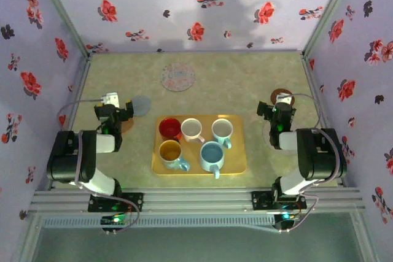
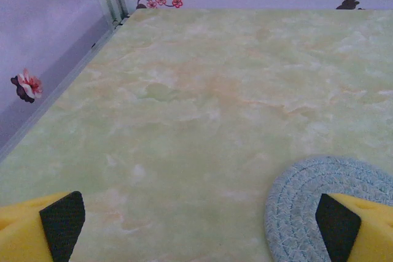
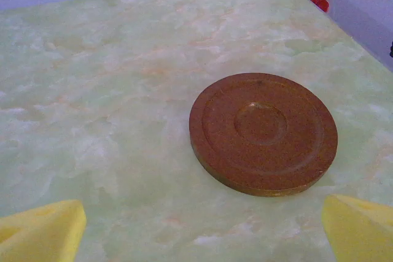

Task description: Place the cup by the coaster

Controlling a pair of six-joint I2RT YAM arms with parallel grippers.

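Several cups stand on a yellow tray (image 1: pixel 239 162) in the middle of the table: a red cup (image 1: pixel 170 128), a cream one (image 1: pixel 192 129), a white one (image 1: pixel 221 130), a yellow one (image 1: pixel 170 151) and a blue one (image 1: pixel 212 154). A grey woven coaster (image 1: pixel 142 105) (image 2: pixel 307 207) lies just ahead of my left gripper (image 1: pixel 118 110) (image 2: pixel 199 225), which is open and empty. A brown round coaster (image 1: pixel 283 96) (image 3: pixel 264 132) lies ahead of my right gripper (image 1: pixel 277 110) (image 3: pixel 201 231), also open and empty. A pink patterned coaster (image 1: pixel 178 78) lies at the back.
Flowered walls (image 1: pixel 37 59) enclose the marbled table (image 1: pixel 245 78) on three sides. Both arms sit folded near the front corners, either side of the tray.
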